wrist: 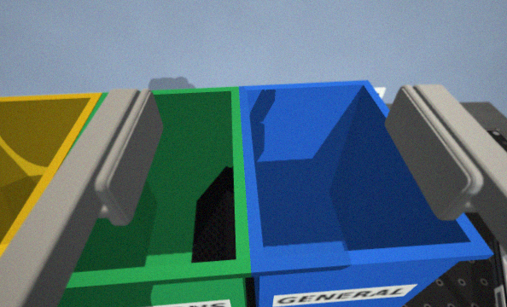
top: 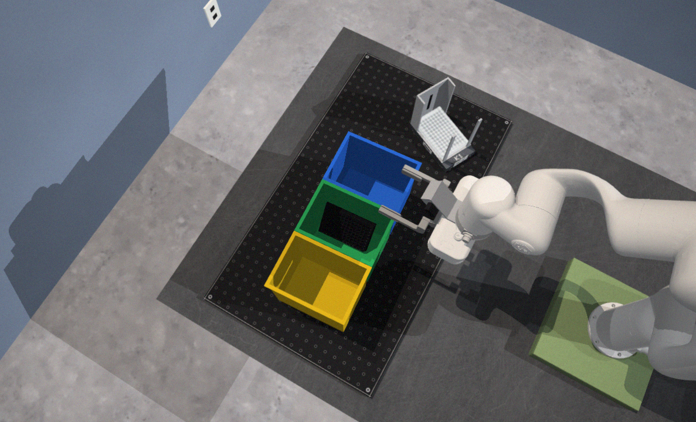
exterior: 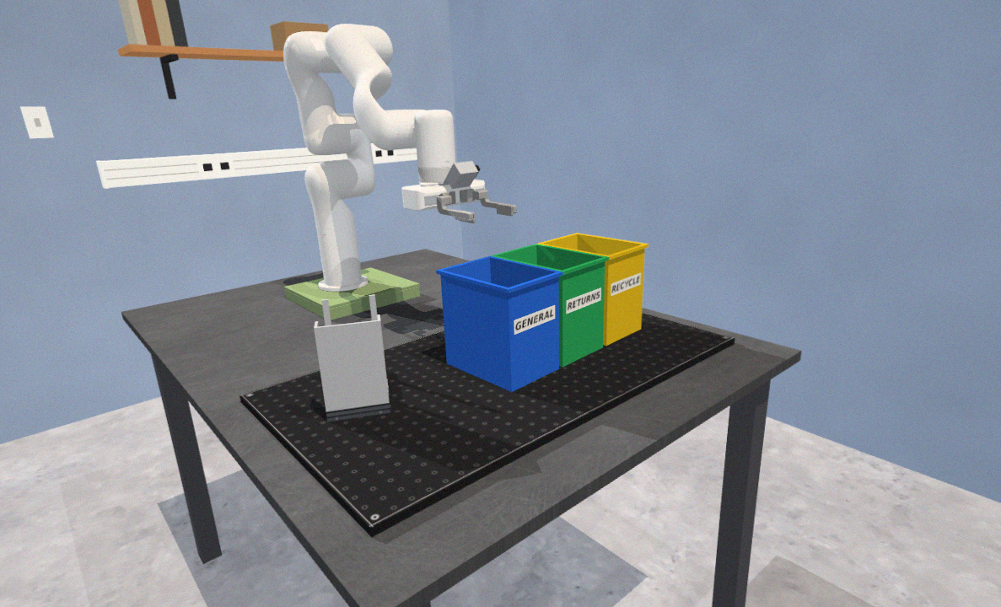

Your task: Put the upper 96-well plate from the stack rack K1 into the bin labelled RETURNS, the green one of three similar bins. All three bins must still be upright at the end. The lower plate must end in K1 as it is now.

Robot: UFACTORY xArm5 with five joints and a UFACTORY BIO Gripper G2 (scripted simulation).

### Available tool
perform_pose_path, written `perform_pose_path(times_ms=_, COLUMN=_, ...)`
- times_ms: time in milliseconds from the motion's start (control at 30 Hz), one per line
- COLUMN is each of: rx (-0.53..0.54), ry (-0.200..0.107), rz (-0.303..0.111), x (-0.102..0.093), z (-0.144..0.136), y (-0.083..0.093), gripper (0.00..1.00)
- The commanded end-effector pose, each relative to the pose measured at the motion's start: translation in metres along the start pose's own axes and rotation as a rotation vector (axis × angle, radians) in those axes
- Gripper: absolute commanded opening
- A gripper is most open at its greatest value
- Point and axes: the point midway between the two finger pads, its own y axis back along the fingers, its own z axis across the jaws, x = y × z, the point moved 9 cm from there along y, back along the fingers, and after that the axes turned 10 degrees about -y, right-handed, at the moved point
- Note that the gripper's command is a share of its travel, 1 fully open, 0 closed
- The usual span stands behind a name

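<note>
"Read me the register. Top view, left to right."

"Item one: yellow bin (top: 313,310) (exterior: 624,309) (wrist: 44,179), upright, nearest the left corner of the bench (top: 486,346) (exterior: 209,324) (wrist: 480,111). Item two: green bin (top: 313,207) (exterior: 583,332) (wrist: 194,128), RETURNS, upright. Inside, low down: one dark plate (top: 348,225) (wrist: 216,222); flat or tilted, I cannot tell. Item three: blue bin (top: 376,146) (exterior: 488,324) (wrist: 322,277), upright, nearest the top corner of the three."

"The hand?"

"Item four: my hand (top: 392,187) (exterior: 493,215) (wrist: 279,153), fingers apart, nothing between them, above the rims, across the green and blue bins. The dark plate lies below it, toward the bench's left corner. Item five: rack K1 (top: 444,94) (exterior: 352,362), near the upper-right edge, with one white plate (top: 441,128) seated."

"Done and outstanding?"

"Done, I judge: upper plate delivered, lower plate in K1, three bins upright. Outstanding: only withdrawing the hand, if that. I'd keep it high; a finger catching a rim could tip a bin."
</note>
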Motion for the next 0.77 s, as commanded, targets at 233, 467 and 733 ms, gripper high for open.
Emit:
perform_pose_path(times_ms=233, rx=-0.001, ry=0.001, rz=-0.002, x=-0.026, z=-0.027, y=0.024, gripper=0.18)
perform_pose_path(times_ms=467, rx=-0.001, ry=0.001, rz=-0.002, x=-0.031, z=-0.033, y=0.029, gripper=0.18)
perform_pose_path(times_ms=733, rx=-0.001, ry=0.001, rz=-0.002, x=-0.031, z=-0.033, y=0.029, gripper=0.18)
